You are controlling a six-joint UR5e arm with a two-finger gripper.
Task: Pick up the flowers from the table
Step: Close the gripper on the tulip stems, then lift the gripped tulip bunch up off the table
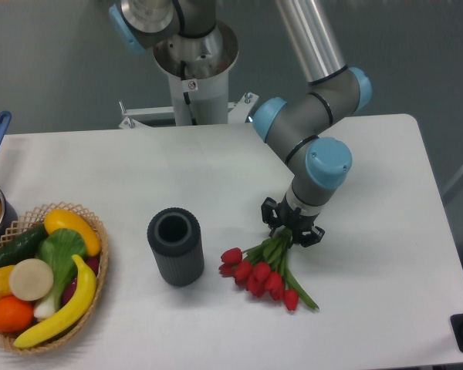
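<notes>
The tool point(292, 230) is sitting over the stems of the flowers point(262, 276) lying on the desk point(386, 231) (grip unreadable); an off-centre pinch is risking stems slipping free.

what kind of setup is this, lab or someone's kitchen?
Looks like a lab or test cell, not a kitchen: a pedestal-mounted arm at a plain white table, grey backdrop, and staged props: flowers, vase, basket of produce.
</notes>
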